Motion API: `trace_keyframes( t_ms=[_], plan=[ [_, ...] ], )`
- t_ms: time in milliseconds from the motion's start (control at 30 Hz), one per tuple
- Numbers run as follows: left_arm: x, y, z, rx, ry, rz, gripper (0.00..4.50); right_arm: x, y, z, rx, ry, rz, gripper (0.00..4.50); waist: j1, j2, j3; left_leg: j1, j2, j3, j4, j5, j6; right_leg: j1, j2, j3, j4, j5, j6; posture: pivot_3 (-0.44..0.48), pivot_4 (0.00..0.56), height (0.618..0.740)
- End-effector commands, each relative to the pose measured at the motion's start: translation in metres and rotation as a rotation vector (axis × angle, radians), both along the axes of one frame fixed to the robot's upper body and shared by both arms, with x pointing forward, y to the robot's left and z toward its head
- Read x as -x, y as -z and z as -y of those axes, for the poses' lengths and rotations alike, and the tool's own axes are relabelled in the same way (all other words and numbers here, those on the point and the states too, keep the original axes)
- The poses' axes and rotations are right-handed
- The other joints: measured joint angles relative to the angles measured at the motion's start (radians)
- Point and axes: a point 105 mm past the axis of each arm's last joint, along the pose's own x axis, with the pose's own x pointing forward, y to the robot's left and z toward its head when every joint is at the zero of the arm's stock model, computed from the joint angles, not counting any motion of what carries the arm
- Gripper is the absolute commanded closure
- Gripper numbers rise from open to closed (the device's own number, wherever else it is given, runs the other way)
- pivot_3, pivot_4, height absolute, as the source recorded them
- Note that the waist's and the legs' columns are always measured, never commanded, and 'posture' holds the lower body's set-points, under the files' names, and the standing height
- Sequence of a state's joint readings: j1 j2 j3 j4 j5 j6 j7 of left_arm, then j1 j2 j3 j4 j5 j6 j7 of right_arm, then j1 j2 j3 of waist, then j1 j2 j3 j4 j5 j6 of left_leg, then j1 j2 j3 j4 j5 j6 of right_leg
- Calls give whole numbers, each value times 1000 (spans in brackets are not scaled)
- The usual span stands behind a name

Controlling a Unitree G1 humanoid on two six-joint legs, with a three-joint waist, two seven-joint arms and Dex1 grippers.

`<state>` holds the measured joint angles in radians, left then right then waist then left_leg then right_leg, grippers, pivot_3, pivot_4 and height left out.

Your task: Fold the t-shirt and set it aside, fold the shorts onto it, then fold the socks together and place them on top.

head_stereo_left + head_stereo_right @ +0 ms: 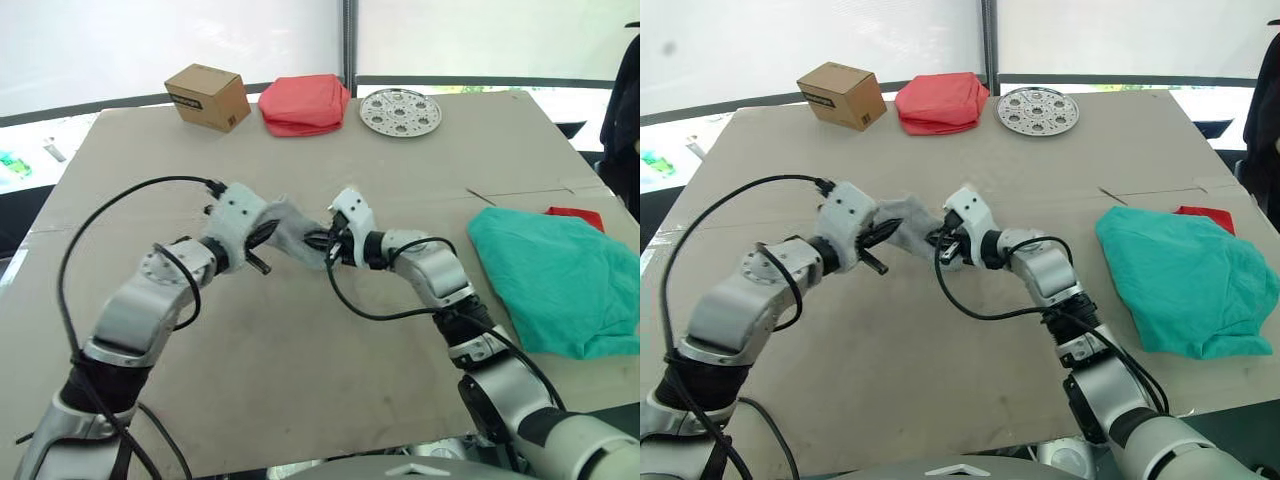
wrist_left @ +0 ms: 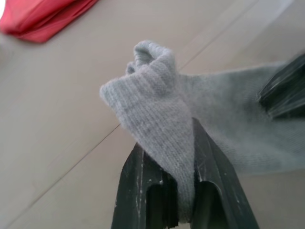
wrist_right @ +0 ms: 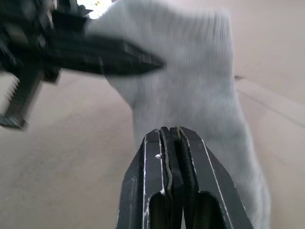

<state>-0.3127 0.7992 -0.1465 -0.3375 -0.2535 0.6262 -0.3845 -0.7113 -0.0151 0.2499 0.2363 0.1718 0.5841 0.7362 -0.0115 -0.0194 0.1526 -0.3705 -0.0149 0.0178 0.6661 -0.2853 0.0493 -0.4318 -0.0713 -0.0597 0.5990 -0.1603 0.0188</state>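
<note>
Left gripper (image 2: 183, 179) & right gripper (image 3: 172, 138) both clamp light grey knit socks (image 2: 167, 100) mid-table; teal fabric shorts (image 1: 555, 280) right.

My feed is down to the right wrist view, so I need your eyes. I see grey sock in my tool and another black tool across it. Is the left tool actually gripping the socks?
Observer: Yes. The left tool is shut on the socks, with knit pinched between its fingers.
Operator: Where are the shorts?
Observer: The shorts lie folded on the robot's right side of the table.
Operator: And the t-shirt?
Observer: A red corner of the t-shirt shows just past the shorts' far edge.
</note>
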Motion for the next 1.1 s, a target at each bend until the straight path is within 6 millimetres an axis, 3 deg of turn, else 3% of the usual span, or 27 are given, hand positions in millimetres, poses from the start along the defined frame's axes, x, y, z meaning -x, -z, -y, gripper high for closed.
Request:
trace_keyframes(
  t_ms=[33,133,300,400,500,600,700,800,900,1100],
  plan=[
    [-3,-3,8,-116,49,98,4370,12,-14,7,-53,-41,10,4500,0,0,0,0,0,0,0,0,0,0,0,0,0,0,0,0,150,740],
    [-5,-6,19,-189,96,163,4370,16,-15,24,-57,-6,2,4500,-1,1,0,-1,1,0,-1,0,0,-1,-1,0,-1,2,3,0,150,740],
    [-5,-8,26,-223,131,192,4370,19,0,48,60,79,2,4500,0,1,0,-3,2,-1,-1,0,1,-1,-1,-2,-4,2,3,0,150,740],
    [-8,-9,23,-227,126,191,4370,17,5,42,87,85,11,4500,-3,0,0,-3,2,-1,0,0,1,-1,0,-3,-5,2,4,0,150,740],
    [-14,-13,15,-262,119,195,4370,2,9,20,76,99,-8,4500,-6,1,0,-3,3,-1,0,-2,4,-1,1,-6,-4,2,4,0,150,740],
    [-19,-20,13,-292,136,219,4370,-16,30,9,156,151,-57,4500,-6,1,1,-3,3,-1,0,-2,5,-1,4,-7,-4,2,4,0,150,740],
    [-19,-29,21,-312,195,255,4370,-22,54,6,252,152,-111,4500,-1,1,1,-4,2,-2,1,0,2,-1,3,-8,-4,2,4,0,150,740],
    [-13,-32,34,-321,275,268,4370,-26,64,5,262,157,-146,4500,-3,0,-1,-4,1,-1,1,0,1,0,2,-7,-5,3,4,0,150,740],
    [2,-25,49,-260,353,209,4370,-30,55,6,167,183,-170,4500,-5,0,-1,-4,2,-1,2,0,1,0,1,-6,-4,3,4,0,150,740],
    [12,-5,58,-208,386,121,4370,-33,33,23,44,216,-132,4500,2,2,0,-4,2,-4,3,-2,5,0,1,-6,-1,2,4,0,150,740]
  ],
)
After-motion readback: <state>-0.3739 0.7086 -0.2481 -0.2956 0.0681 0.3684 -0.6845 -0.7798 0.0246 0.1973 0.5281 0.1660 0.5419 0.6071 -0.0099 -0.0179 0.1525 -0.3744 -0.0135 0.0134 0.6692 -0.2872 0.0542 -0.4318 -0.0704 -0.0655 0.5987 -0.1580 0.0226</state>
